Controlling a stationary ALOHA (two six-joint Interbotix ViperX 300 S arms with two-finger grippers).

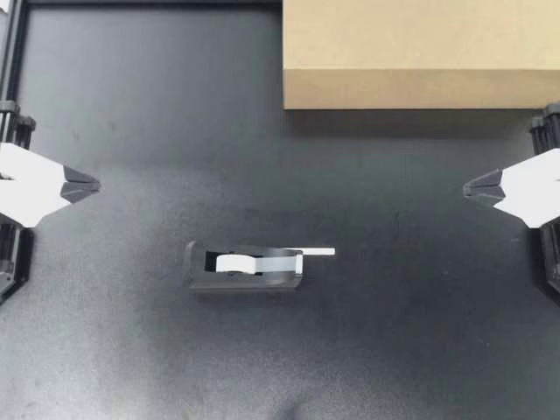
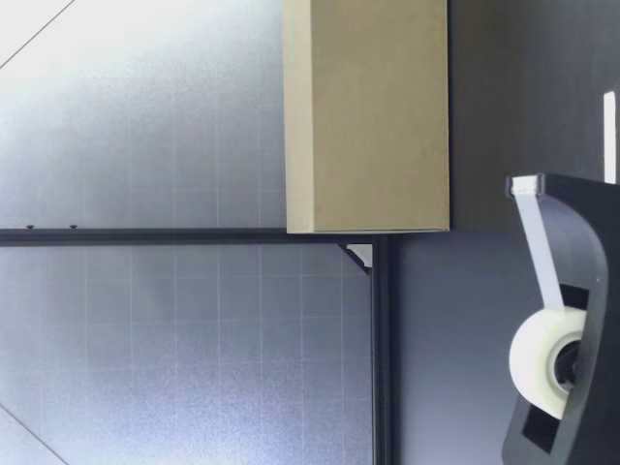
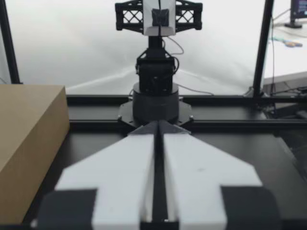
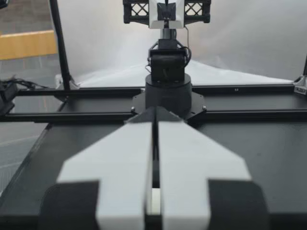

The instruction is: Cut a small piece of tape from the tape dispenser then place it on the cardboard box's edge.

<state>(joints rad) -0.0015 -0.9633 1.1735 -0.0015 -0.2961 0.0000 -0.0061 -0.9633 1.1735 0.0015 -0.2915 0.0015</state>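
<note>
Both grippers were pressed together and held nothing. My left gripper (image 1: 94, 185) was parked at one side of the table (image 1: 131, 96) and my right gripper (image 1: 467, 187) at the other, well apart from everything. Between them sat the tape dispenser (image 1: 243, 267), the end of its tape (image 1: 317, 253) at the cutter, facing my right arm — likely so that side could pinch it. The cardboard box (image 1: 420, 52) lay at the far edge, its near edge bare — ready for the piece.
</note>
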